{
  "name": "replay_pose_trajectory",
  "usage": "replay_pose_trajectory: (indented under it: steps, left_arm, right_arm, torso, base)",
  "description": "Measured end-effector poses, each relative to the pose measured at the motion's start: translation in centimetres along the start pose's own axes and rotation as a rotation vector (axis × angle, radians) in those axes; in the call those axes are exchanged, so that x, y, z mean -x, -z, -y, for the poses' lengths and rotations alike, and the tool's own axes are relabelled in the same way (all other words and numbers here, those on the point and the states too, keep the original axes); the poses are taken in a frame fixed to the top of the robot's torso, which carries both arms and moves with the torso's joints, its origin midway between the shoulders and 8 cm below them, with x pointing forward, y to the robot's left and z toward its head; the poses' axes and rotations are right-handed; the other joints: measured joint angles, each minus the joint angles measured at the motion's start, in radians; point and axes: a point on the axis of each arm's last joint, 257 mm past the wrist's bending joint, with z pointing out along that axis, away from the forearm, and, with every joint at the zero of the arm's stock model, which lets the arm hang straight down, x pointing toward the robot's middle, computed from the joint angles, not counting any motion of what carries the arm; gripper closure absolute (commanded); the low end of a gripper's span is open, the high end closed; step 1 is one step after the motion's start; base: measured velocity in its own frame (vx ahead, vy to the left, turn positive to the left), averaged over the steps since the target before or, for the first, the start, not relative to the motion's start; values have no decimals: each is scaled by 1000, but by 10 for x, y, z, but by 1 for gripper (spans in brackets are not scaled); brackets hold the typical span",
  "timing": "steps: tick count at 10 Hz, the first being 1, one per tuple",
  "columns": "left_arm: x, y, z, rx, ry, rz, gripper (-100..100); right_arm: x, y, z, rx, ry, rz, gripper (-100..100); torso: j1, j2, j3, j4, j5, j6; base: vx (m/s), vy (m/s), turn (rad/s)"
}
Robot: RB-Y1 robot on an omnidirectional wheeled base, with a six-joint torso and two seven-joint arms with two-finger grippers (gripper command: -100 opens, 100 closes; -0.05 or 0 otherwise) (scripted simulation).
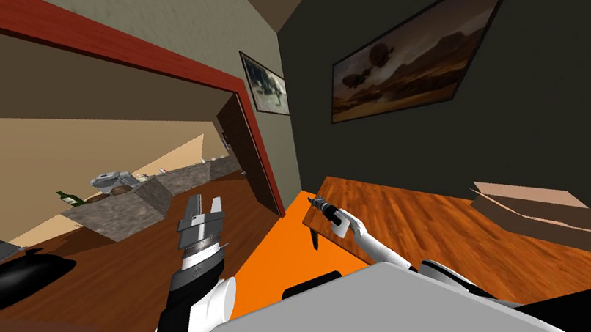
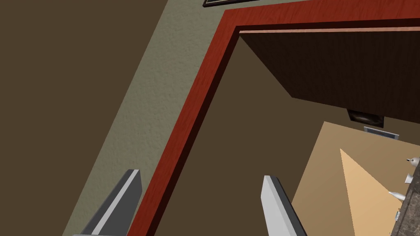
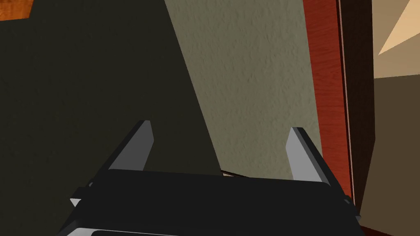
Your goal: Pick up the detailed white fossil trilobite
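White fossil trilobite: not yet in hand, and not surely identified. The likeliest candidate is a pale grey-white lumpy object [image 1: 112,179] on a grey stone counter [image 1: 123,211], far ahead of the left gripper [image 1: 203,204] and past a red wooden door frame [image 2: 184,123]. A green bottle [image 1: 69,198] stands just beside it.

Progress: none of the pick is done. By my judgement the approach through the doorway, the reach, the grasp and the lift are all left.

Left gripper [image 2: 201,178]: arm raised in front of the chest, blades pointing forward and up at the door frame, spread apart with nothing between them.

Right gripper [image 1: 321,208]: arm stretched forward and low, over the near corner of a brown wooden tabletop [image 1: 430,228]. In its own wrist view the right gripper [image 3: 220,126] has its blades spread wide, holding nothing, facing a wall corner. The candidate lies well apart from it, off toward the left gripper's side.
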Motion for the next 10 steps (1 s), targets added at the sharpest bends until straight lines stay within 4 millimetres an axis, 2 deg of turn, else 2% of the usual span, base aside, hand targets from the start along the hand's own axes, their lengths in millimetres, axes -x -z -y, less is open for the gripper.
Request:
replay_pose_trajectory:
  steps: [2, 6, 7, 10]
  left_arm:
    - [0, 0, 0, 0, 0, 0, 0]
    - [0, 0, 0, 0, 0, 0, 0]
    - [0, 0, 0, 0, 0, 0, 0]
    - [0, 0, 0, 0, 0, 0, 0]
  right_arm:
    - [-26, 3, 19, -43, 66, -62, -100]
    - [-64, 7, 60, -116, 155, -161, -100]
    - [-80, 10, 72, -144, 195, -202, -100]
    - [-126, 36, 131, -240, 324, -336, -100]
  torso:
    - [0, 1, 0, 0, 0, 0]
    - [-2, 2, 1, 0, 0, 1]
    - [-1, 1, 0, 0, 0, 0]
    - [-1, 1, 0, 0, 0, 1]
  base:
    - [33, 53, 93]
    - [25, 32, 62]
    - [71, 76, 127]
    - [42, 58, 84]
